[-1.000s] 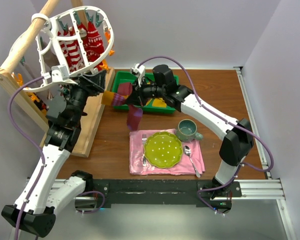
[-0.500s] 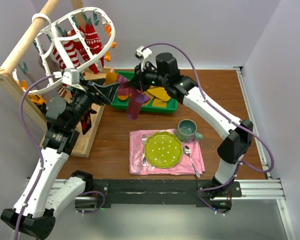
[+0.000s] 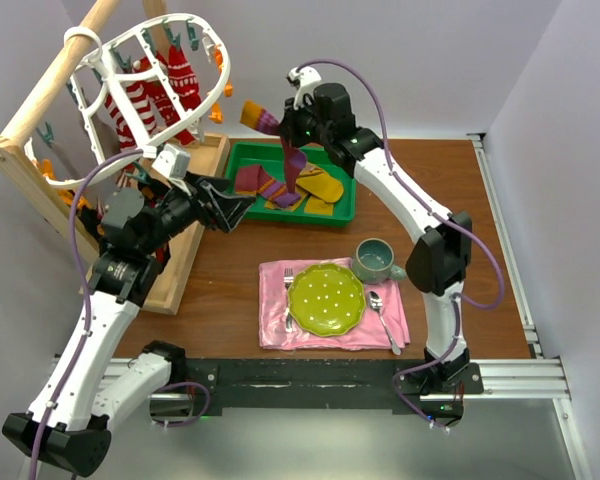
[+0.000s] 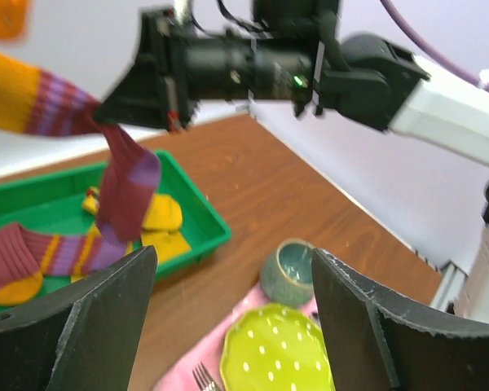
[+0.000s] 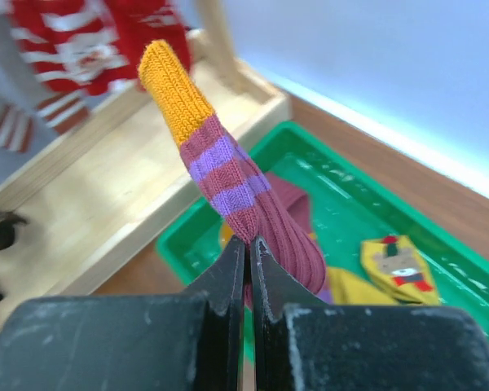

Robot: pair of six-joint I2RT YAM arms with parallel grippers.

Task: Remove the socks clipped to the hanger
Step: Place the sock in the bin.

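Brown wood makes up the surface (image 3: 230, 290), with pale walls around it. At the far side sits a green tray (image 3: 342, 214). Several loose socks (image 3: 260, 185) lie flat in it: maroon ones banded in mustard and purple toward its left, and mustard-yellow ones toward its right, one of which shows a small animal figure in the right wrist view.

Above the tray, the right hand (image 3: 283, 127) is pinched tight on a striped sock (image 3: 294, 165). The sock's mustard end sticks out to the left of the fingers. Its maroon and purple length hangs down over the tray, with the lower end close to the socks lying there. From the right wrist camera the two fingertips meet on the knit, just where the purple bands give way to maroon.

The left hand (image 3: 230, 208) is spread wide and holds nothing. It hangs over the surface just left of the tray and points toward it.

At the far left a wooden rack (image 3: 40, 95) carries the hanger (image 3: 145, 68), a white oval frame looped over the rack's pole and tilted. The red-and-white socks (image 3: 145, 100) are clipped inside the frame. Small teal and orange clips sit along its rim.

Nearer the arms, a pink napkin (image 3: 275, 325) lies flat on the surface. A lime-green dotted plate (image 3: 326, 298) rests on it, with a fork (image 3: 288, 290) on the left and a spoon (image 3: 382, 312) on the right. A teal mug (image 3: 375, 260) stands at the napkin's far right corner; it looks empty.
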